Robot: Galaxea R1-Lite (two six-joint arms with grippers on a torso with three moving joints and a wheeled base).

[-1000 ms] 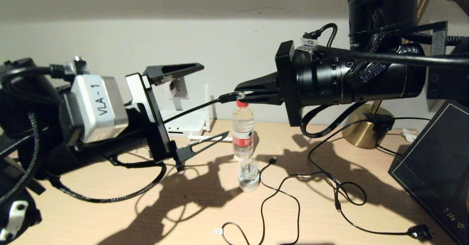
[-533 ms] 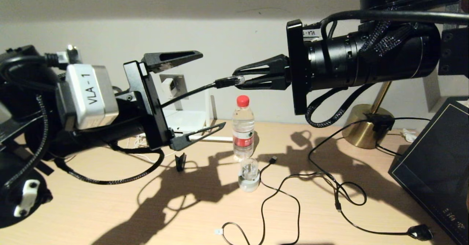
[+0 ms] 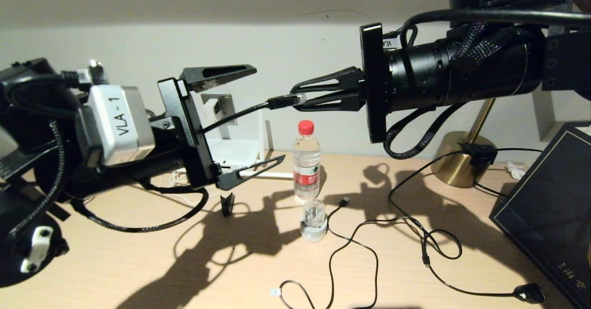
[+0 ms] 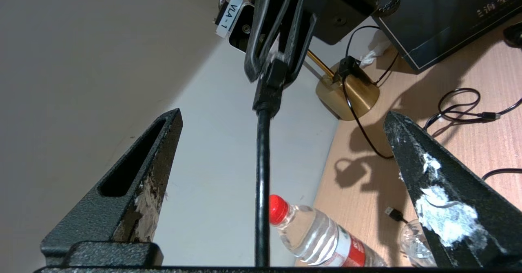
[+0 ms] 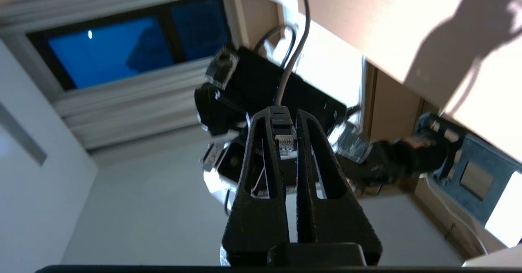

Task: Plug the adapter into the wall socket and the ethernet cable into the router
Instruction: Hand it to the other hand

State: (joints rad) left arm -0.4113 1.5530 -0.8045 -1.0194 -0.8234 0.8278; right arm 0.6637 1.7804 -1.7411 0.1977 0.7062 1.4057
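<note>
1. Here, the right gripper (image 3: pixel 295 97), held above the table (image 3: pixel 138 272), has its fingers closed narrowly on the clear-tipped plug of the ethernet cable (image 3: pixel 286 101).
2. The black cable runs from the plug toward 8 o'clock, passing between the fingers of the left gripper (image 3: pixel 265 115), which are spread wide and touch nothing.
3. The adapter (image 3: pixel 213 106) sits plugged in the wall socket (image 3: pixel 225 108), on the wall behind the left gripper.
4. The router (image 3: pixel 233 154) lies on the table at 6 o'clock of the socket.
5. A water bottle (image 3: pixel 306 161) stands at 6 o'clock of the held plug.
</note>
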